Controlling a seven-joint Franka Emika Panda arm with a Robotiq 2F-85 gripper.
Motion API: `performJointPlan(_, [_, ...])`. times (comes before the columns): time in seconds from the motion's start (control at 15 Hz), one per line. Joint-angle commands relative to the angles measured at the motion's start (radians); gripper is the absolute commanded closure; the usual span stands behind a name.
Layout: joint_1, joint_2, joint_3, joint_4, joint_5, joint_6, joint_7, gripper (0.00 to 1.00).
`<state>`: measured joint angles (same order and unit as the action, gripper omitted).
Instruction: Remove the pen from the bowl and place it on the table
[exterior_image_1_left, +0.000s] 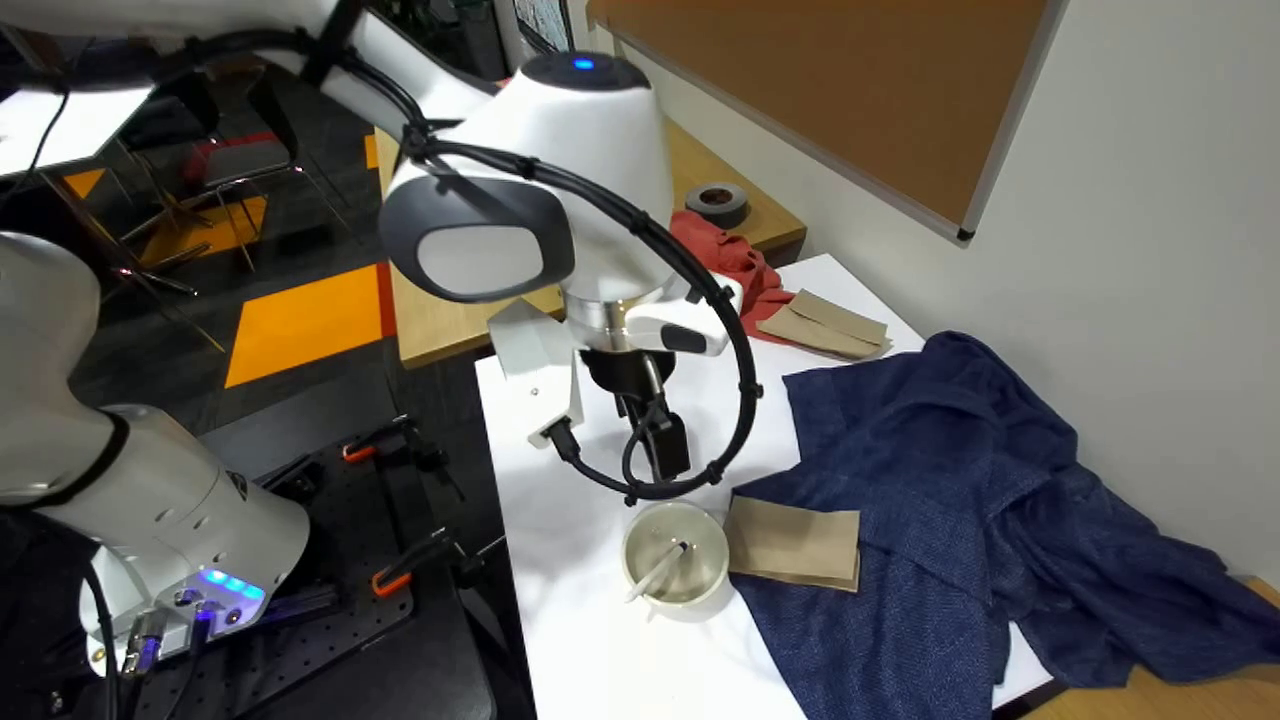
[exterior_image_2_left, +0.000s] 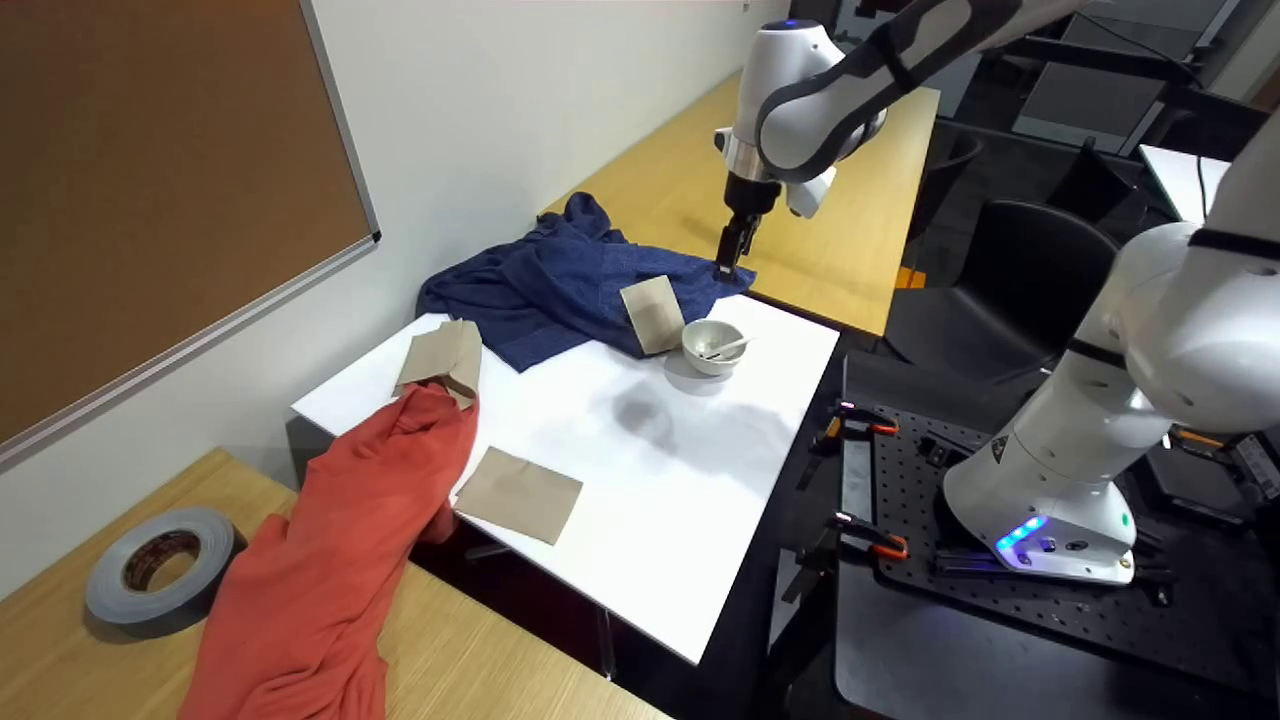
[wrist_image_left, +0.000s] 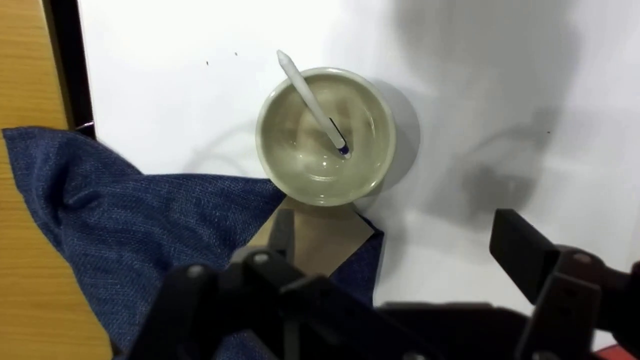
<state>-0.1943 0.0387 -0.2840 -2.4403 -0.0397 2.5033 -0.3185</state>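
Wrist view: the bowl (wrist_image_left: 309, 175) holds the pen (wrist_image_left: 312, 102), apart from the hand (wrist_image_left: 393, 227).

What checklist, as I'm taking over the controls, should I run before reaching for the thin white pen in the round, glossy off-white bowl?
1. Black two-fingered pincer open: ok; its fingers stand wide apart.
2. Thin white pen in the round off-white bowl: ok; dark-tipped end inside, other end past the rim.
3. Pincer lined up with the pen: not ok; in the wrist view the pen lies outside the gap between the fingers.
4. Bowl standing flat: cannot tell; whether its base overlaps the flat brown paper is hidden.
5. White-topped rectangular table showing beside the bowl for set-down: ok.
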Motion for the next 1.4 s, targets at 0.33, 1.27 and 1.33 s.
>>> performJointPlan(0.33, [-0.057, 0.118, 0.027, 0.001, -0.006, 0.073, -0.077, 0.00])
performJointPlan(1.27, [-0.076, 0.313, 0.055, 0.079, -0.018, 0.188, -0.064, 0.00])
performJointPlan(1.33, [-0.080, 0.332, 0.057, 0.089, -0.017, 0.194, -0.061, 0.00])
